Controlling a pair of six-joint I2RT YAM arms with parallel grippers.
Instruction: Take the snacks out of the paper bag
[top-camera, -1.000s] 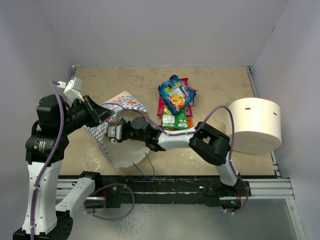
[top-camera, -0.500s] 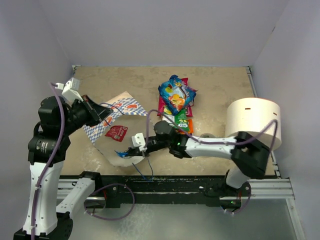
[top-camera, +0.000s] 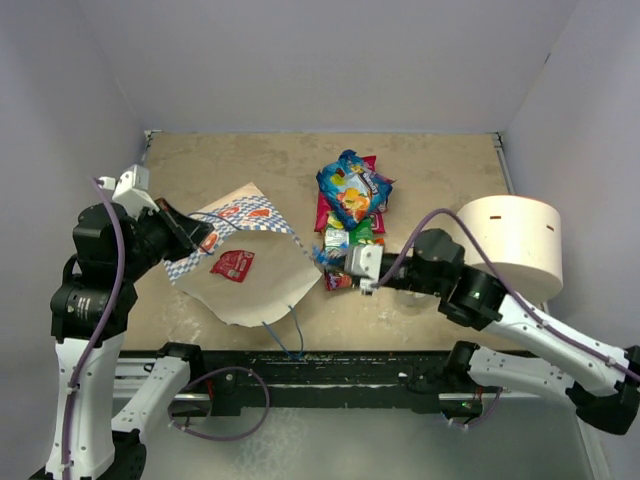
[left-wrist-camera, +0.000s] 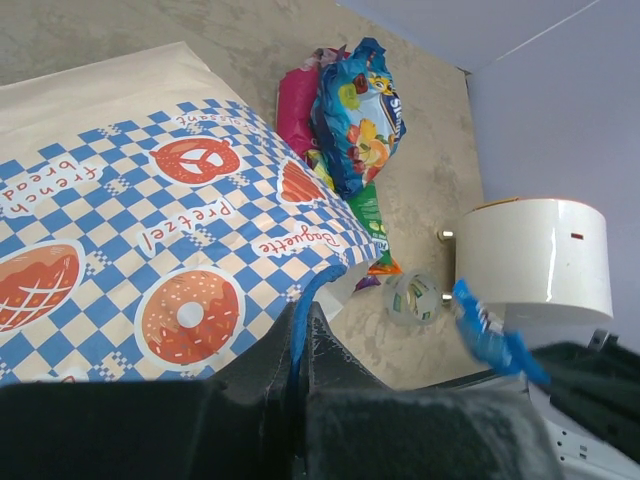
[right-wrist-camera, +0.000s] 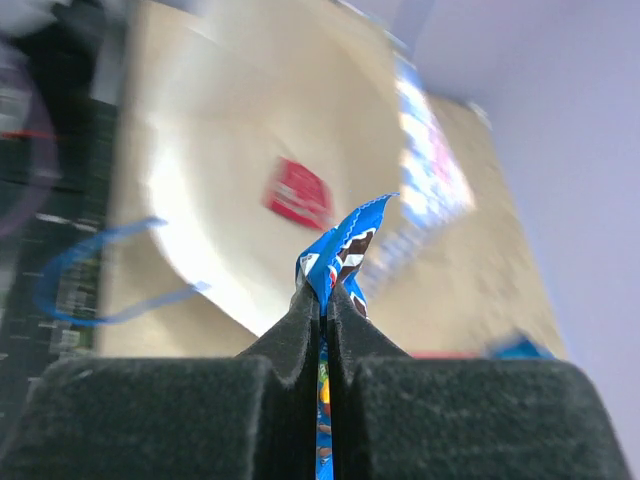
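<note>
Left gripper (left-wrist-camera: 300, 342) is clamped tight on a blue cord (left-wrist-camera: 303, 300) right at the bag's checkered edge. The bag (top-camera: 250, 292) hangs tilted from that grip. Its pretzel-and-doughnut print faces the left wrist camera, and its pale side is spread out toward the overhead one. There's a small red patch (top-camera: 233, 265) on that pale side. Packet or print? Can't tell from here. A loose cord (top-camera: 285, 335) trails off the bag's near rim.

Now the right gripper (top-camera: 335, 262): pinched shut on a small blue packet (top-camera: 322, 257), and that packet is clear outside the bag, just off its right edge. From the right wrist camera, the packet's crimped top pokes up between the black pads (right-wrist-camera: 285, 345), with the bag a blur beyond it.

Right of the bag, beyond the held packet, sits the pile (top-camera: 350, 205) on the table (top-camera: 440, 180). A big blue snack bag (top-camera: 352, 188) lies on top, a red-pink one (top-camera: 322, 212) peeks out beneath, and a green packet (top-camera: 352, 238) sits at the near end.

Further right again there's a clear tape roll (left-wrist-camera: 415, 297), and well away from the bag stands the big white roll (top-camera: 510, 250).
</note>
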